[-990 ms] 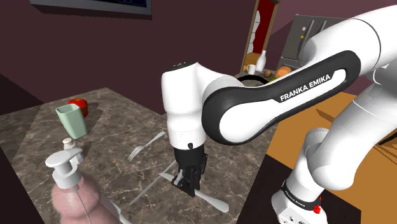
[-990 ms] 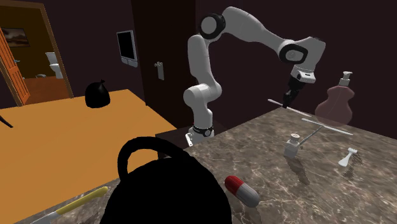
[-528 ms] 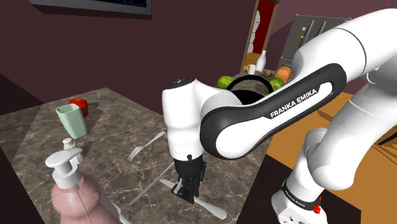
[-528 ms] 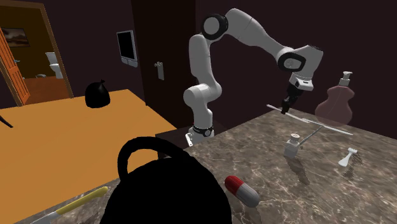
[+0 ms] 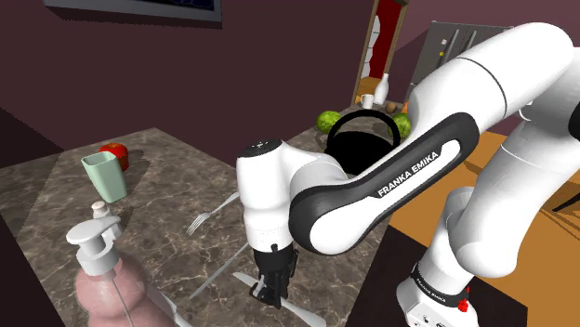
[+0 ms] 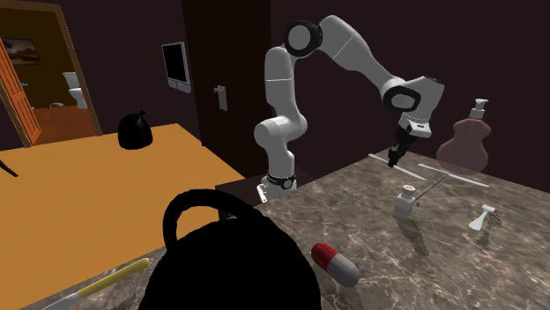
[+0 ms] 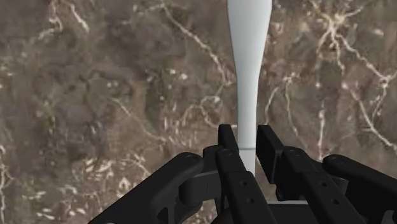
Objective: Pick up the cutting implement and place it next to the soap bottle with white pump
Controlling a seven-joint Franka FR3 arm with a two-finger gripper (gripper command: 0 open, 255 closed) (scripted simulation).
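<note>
My black gripper [image 5: 268,290] is shut on a pale knife [image 5: 302,311] and holds it low over the marble counter [image 5: 167,158], near the counter's front edge in the shoulder view. In the wrist view the two fingers [image 7: 230,159] clasp the knife [image 7: 247,63], whose white length runs straight ahead over the marble. I cannot tell whether it touches the counter. The pinkish soap bottle [image 5: 98,279] with its white pump stands at the shoulder view's lower left, a short way from the gripper. In the second exterior view the gripper [image 6: 394,157] hangs left of the bottle [image 6: 467,143].
A fork [image 5: 209,215] and a long thin utensil [image 5: 218,272] lie between gripper and bottle. A green cup [image 5: 104,176] and a red apple [image 5: 114,151] stand further back. A black bag [image 6: 229,264] and a red-and-grey capsule [image 6: 335,262] sit near the second exterior camera.
The gripper has come down toward the counter with the knife still in it, shifting toward the shoulder view's front edge. The arm's elbow has dropped.
</note>
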